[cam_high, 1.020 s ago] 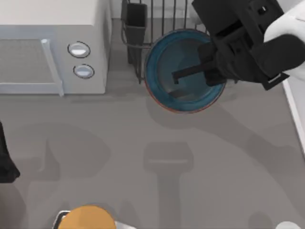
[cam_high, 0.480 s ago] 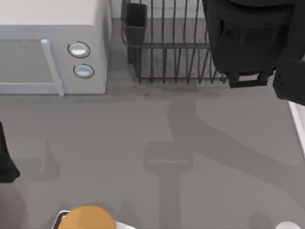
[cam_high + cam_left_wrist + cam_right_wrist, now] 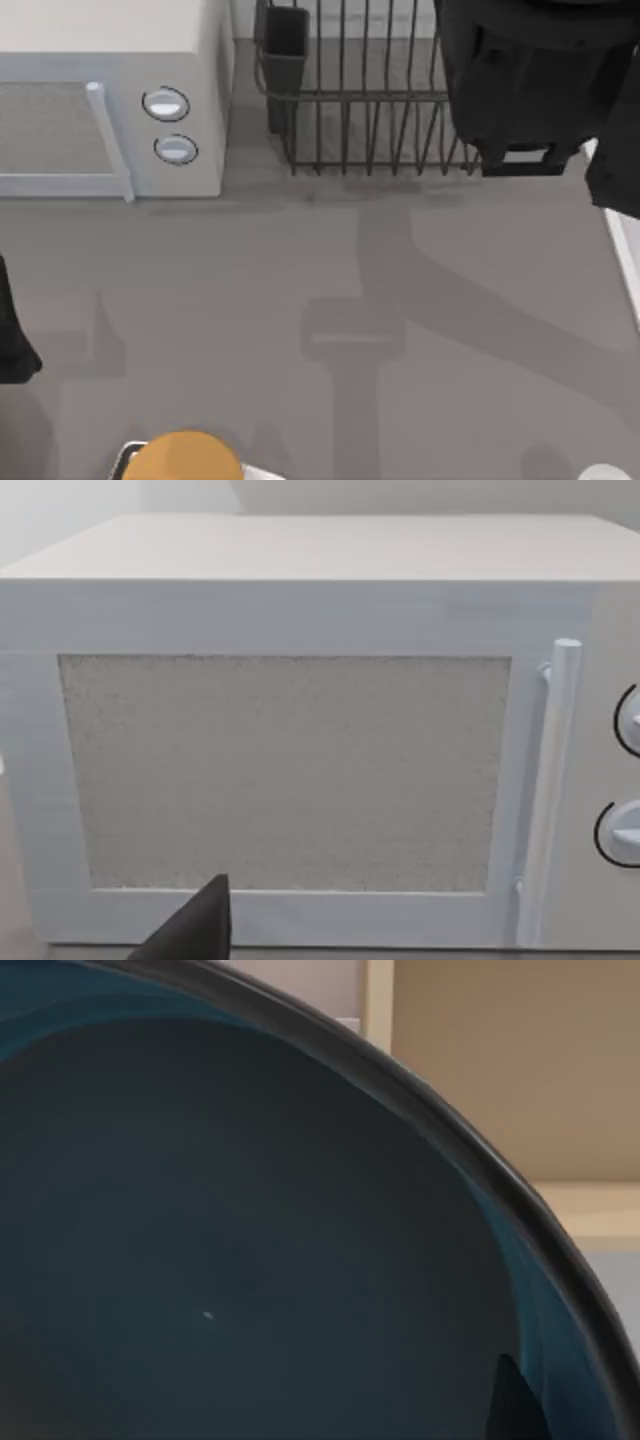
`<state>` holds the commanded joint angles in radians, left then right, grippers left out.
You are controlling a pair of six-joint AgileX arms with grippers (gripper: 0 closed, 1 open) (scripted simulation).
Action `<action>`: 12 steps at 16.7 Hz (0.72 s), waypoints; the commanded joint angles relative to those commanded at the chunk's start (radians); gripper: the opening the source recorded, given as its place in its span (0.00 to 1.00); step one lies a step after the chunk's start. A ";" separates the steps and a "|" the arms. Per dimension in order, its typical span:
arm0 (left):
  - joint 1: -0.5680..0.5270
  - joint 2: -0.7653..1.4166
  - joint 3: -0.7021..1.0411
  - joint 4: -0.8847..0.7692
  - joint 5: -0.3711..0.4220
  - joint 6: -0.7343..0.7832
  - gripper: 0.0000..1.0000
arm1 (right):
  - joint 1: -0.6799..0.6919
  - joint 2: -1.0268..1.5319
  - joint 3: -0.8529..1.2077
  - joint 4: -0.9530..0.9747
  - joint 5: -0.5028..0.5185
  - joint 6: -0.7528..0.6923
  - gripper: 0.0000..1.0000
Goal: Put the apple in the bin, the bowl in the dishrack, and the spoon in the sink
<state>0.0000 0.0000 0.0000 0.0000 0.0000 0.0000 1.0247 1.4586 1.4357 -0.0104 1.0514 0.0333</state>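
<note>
Right wrist view, bowl (image 3: 250,1240) close against right end effector

At the table's far left we see a white boxy microwave (image 3: 110,95) with two round silver knobs (image 3: 166,104) on its front and a pale vertical door handle (image 3: 108,140); up close, its speckled grey door window (image 3: 285,772) is plain. At the near edge sits a round orange-yellow thing (image 3: 183,458). The grey tabletop (image 3: 250,300) carries soft shadows.
</note>
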 joint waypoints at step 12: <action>0.000 0.000 0.000 0.000 0.000 0.000 1.00 | -0.340 0.526 -0.084 0.642 -0.333 -0.015 0.00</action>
<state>0.0000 0.0000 0.0000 0.0000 0.0000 0.0000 0.6844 1.9850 1.3513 0.6315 0.7186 0.0188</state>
